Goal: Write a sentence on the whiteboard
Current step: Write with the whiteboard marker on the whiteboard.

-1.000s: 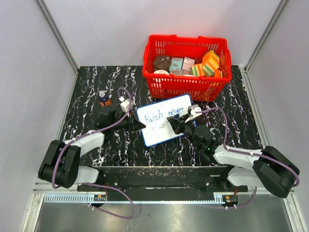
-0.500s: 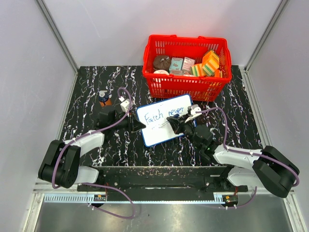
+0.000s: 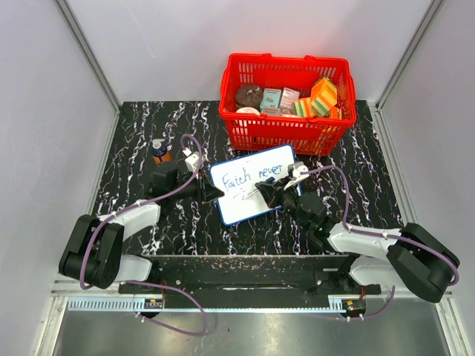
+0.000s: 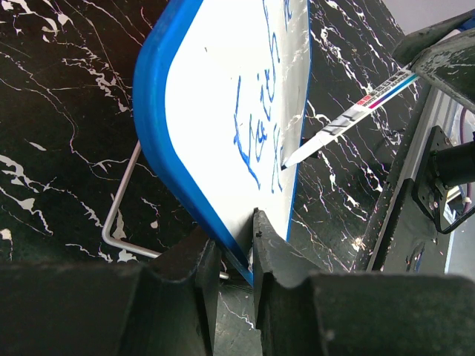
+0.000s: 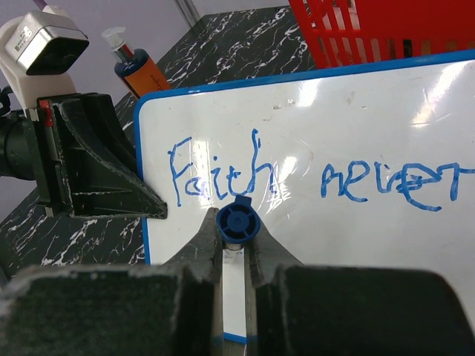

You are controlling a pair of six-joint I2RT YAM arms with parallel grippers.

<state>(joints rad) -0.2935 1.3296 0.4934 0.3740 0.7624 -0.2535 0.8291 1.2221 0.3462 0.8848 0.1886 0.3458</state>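
Whiteboard (image 3: 252, 185): mid-desk (image 3: 133, 141), tilted up, left edge clamped in left tool (image 3: 217, 193).
Sentence (image 5: 223, 174): "Faith never", blue.
Marker (image 4: 349, 119): pinched in right tool (image 3: 266, 190), tip under "Faith".
Red basket (image 3: 286, 137): just behind, stocked.
Orange tube (image 5: 137, 70): far left, well apart.

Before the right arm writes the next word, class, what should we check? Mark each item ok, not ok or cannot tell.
1. Left claw shut on board edge: ok.
2. Right claw shut on marker: ok.
3. Sentence reads "Faith never" on one line: ok.
4. Bare white space below it for a second line: ok.
5. Marker tip touching board: cannot tell.
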